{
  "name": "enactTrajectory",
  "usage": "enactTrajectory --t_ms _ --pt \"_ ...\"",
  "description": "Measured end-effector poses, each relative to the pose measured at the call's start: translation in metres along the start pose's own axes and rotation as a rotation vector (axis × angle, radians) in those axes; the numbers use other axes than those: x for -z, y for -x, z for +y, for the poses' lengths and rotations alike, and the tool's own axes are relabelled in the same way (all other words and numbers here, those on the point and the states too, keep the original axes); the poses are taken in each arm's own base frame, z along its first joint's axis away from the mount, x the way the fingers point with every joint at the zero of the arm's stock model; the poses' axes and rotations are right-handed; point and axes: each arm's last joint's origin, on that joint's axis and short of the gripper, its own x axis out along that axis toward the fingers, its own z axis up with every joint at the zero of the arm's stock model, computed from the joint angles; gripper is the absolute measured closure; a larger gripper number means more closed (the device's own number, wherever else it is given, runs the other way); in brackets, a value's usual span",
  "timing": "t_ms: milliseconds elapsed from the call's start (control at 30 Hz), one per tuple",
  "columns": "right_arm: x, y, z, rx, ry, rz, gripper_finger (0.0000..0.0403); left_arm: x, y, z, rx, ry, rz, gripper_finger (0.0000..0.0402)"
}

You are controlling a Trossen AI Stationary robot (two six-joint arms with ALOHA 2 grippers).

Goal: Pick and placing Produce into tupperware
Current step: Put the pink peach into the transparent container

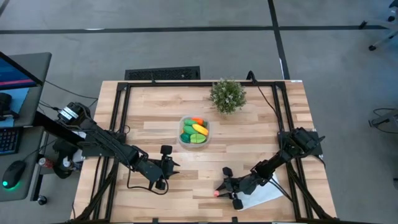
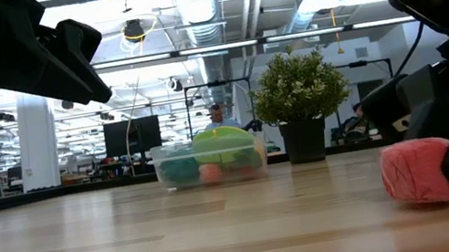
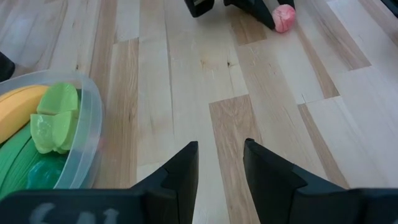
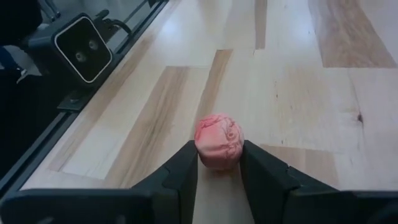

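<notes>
While I look down from above, my right pincer [image 1: 219, 191] sits low on the desk [image 1: 149, 112], clamped on a pink berry [image 1: 216, 193]; the tupperware [image 1: 194, 130] lies well beyond it, holding green, yellow and orange produce. At desk height, its dark body cuts off the berry's [image 2: 418, 171] far side. My left pincer [image 3: 221, 163] hangs with its fingers slightly apart, holding nothing, just beside the tupperware [image 3: 87, 134].

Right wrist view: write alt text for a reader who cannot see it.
The right gripper is shut on a small pink berry, clamped between its two dark fingers just above the light wooden table. A boxy black camera stands at the table's edge beyond it, beside a dark rail.
</notes>
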Motion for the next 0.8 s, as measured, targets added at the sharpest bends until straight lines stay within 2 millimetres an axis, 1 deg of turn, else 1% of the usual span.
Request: enactTrajectory --t_ms 300,567,700,800 --pt "-0.004 -0.001 -0.004 0.007 0.021 -0.033 0.0296 0.000 0.000 0.000 0.000 0.000 0.000 0.0284" --pt "-0.010 -0.002 -0.011 0.029 0.057 -0.048 0.0296 0.000 0.000 0.000 0.000 -0.001 0.001 0.0284" --pt "-0.021 0.000 -0.017 0.045 0.086 -0.074 0.0296 0.000 0.000 0.000 0.000 0.000 0.005 0.0284" --pt "-0.034 0.005 -0.021 0.055 0.110 -0.105 0.0296 0.000 0.000 0.000 0.001 0.004 0.005 0.0284"
